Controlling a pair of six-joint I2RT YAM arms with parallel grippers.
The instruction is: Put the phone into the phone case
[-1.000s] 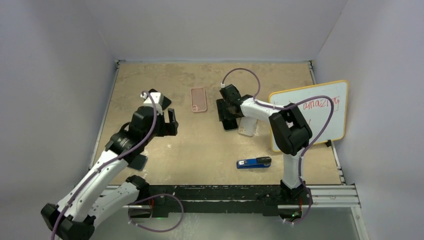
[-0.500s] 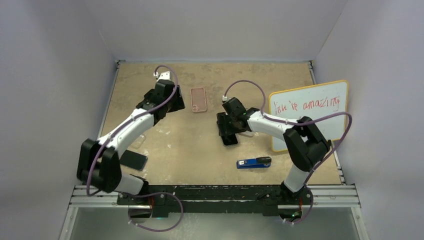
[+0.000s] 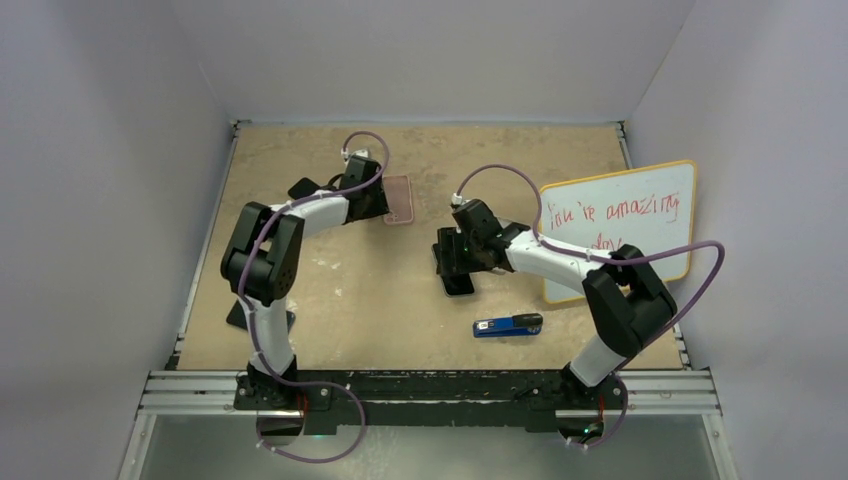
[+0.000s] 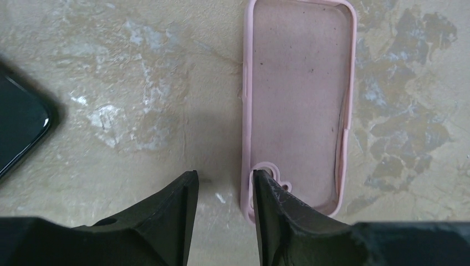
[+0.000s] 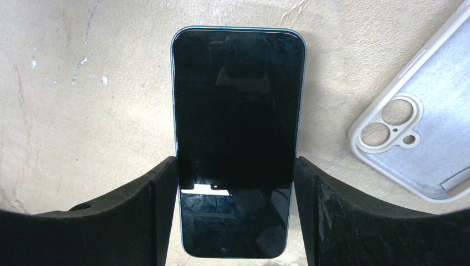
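A pink phone case [image 4: 299, 105] lies open side up on the table; it also shows in the top view [image 3: 398, 200]. My left gripper [image 4: 221, 180] is open at its camera-hole corner, one finger outside the case's left wall, the other finger [image 4: 274, 213] over the inside. A black-screened phone with a blue edge [image 5: 238, 138] is held face up just above the table [image 3: 330, 290]. My right gripper [image 5: 237, 166] is shut on its long sides near the bottom end. In the top view this gripper [image 3: 457, 262] sits mid-table with the phone [image 3: 458, 283] sticking out toward the near edge.
A white phone case [image 5: 421, 144] lies just right of the held phone. A second dark phone [image 4: 16, 133] lies left of the pink case. A blue and black object [image 3: 507, 325] lies near the front. A whiteboard [image 3: 620, 225] leans at the right. A black slab [image 3: 245, 315] lies front left.
My left arm has come down to the pink case. My right gripper has shifted a little toward the near edge with the phone.
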